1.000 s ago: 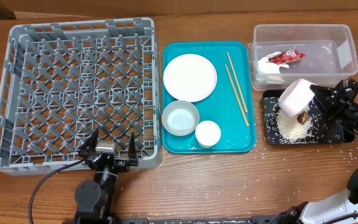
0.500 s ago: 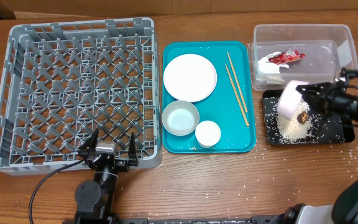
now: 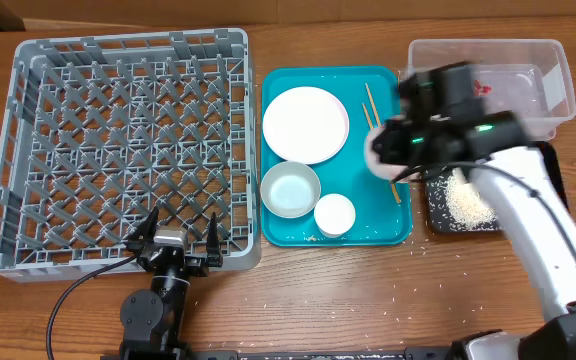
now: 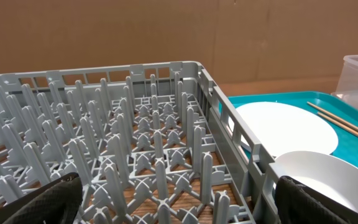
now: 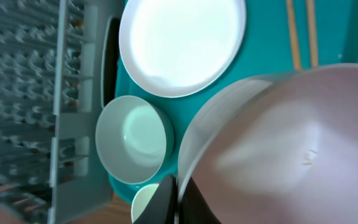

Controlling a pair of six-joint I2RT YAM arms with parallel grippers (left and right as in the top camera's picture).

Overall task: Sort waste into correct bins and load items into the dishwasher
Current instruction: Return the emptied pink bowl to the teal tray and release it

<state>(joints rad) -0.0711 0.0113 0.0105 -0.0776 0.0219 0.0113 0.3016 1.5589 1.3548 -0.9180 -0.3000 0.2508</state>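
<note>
Bowl (image 5: 278,143) moved above teal tray (image 5: 266,37), in right pincer (image 5: 179,196).

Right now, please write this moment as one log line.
right gripper: shut on light pink bowl, over teal tray | left gripper: open | rice: in black tray

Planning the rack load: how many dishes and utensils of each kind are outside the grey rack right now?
Plate: 1
Bowls: 2, resting bowl and gripped bowl
Cup: 1
Chopsticks: 2
Total: 6
</note>
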